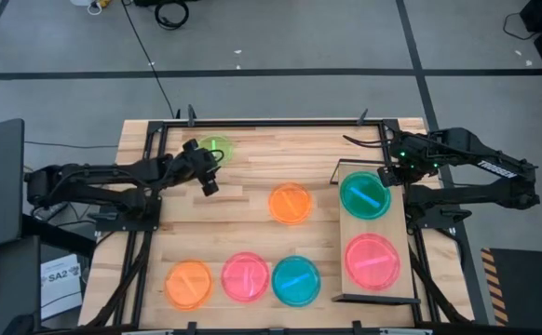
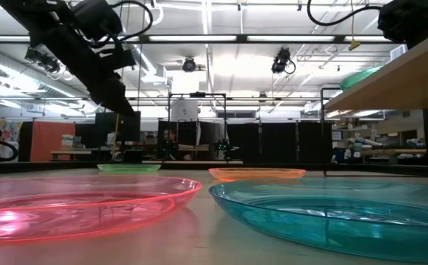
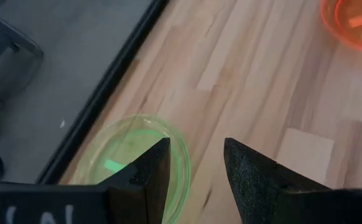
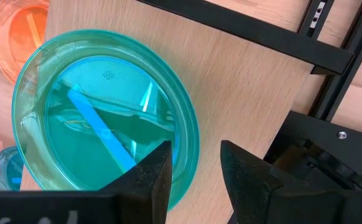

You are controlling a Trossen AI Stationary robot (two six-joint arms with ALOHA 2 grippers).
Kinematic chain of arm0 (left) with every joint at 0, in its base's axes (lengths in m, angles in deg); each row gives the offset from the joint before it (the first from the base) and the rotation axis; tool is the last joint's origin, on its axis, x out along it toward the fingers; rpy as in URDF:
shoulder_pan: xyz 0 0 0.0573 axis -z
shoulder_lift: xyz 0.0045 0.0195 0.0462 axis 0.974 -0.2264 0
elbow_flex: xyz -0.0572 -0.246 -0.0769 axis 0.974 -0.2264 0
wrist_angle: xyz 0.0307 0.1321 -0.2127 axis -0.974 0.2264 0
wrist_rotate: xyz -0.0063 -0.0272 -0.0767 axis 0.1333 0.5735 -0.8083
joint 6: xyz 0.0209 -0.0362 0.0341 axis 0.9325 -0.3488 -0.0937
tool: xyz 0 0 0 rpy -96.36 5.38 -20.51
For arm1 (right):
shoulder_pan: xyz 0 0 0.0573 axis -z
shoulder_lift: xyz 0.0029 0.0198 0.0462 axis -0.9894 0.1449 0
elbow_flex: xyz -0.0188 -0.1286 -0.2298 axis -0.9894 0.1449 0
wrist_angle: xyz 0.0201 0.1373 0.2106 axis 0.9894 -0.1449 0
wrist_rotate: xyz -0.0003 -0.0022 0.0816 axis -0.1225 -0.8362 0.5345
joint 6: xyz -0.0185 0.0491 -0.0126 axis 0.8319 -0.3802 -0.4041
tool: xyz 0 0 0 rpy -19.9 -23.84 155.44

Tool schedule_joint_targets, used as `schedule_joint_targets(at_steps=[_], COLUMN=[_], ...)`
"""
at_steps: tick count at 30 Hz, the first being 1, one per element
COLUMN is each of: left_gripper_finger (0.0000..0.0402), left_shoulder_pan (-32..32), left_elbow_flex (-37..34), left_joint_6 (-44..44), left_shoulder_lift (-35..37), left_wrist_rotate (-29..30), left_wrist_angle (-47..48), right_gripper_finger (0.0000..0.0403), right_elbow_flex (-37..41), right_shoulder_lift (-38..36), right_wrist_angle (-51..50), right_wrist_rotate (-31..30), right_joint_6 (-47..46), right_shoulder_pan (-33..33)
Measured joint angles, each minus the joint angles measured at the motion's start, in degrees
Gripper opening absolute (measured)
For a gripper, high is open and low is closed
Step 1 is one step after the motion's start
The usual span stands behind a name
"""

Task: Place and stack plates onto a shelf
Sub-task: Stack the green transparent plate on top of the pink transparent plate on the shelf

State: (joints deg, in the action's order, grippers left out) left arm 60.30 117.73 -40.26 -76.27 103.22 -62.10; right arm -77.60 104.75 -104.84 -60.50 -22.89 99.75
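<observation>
My left gripper point(image 1: 206, 179) point(image 3: 196, 155) is open and hovers above the table's far left part, just beside a green plate point(image 1: 214, 148) point(image 3: 131, 155) lying flat on the wood. In the low view the gripper point(image 2: 118, 99) is well above that plate point(image 2: 129, 168). My right gripper point(image 1: 389, 173) point(image 4: 196, 155) is open over the far end of the shelf point(image 1: 399, 226) point(image 4: 243, 81), at the rim of a teal plate point(image 1: 364, 195) point(image 4: 100, 118) resting flat on the board. A pink plate point(image 1: 372, 261) lies on the shelf's near half.
An orange plate point(image 1: 290, 203) lies mid-table. Along the near edge lie an orange plate point(image 1: 189, 284), a pink plate point(image 1: 245, 276) and a teal plate point(image 1: 295, 279). A black frame rail point(image 1: 252, 121) runs along the table's far edge. Bare wood lies between the plates.
</observation>
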Motion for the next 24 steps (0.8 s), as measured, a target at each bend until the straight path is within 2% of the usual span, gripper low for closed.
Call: schedule_joint_targets(at_steps=[7,20,24], left_gripper_finger=[0.0158,0.0158,0.0158], left_shoulder_pan=[-3.27,-6.89,-7.94], left_elbow_flex=[-0.1,-0.1,-0.1], left_joint_6=[0.0,0.49,0.51], left_shoulder_lift=[-4.93,-18.28,-21.73], left_wrist_rotate=[-0.62,-0.66,-0.64], left_wrist_angle=[0.35,-0.17,-2.73], right_gripper_finger=[0.0142,0.0142,0.0142], right_elbow_flex=[0.0,0.0,0.0], right_shoulder_lift=[0.0,-0.01,0.0], right_wrist_angle=[0.0,0.0,0.0], right_wrist_rotate=[0.0,0.0,0.0], right_joint_6=[0.0,0.0,0.0], right_shoulder_pan=[0.01,0.0,0.0])
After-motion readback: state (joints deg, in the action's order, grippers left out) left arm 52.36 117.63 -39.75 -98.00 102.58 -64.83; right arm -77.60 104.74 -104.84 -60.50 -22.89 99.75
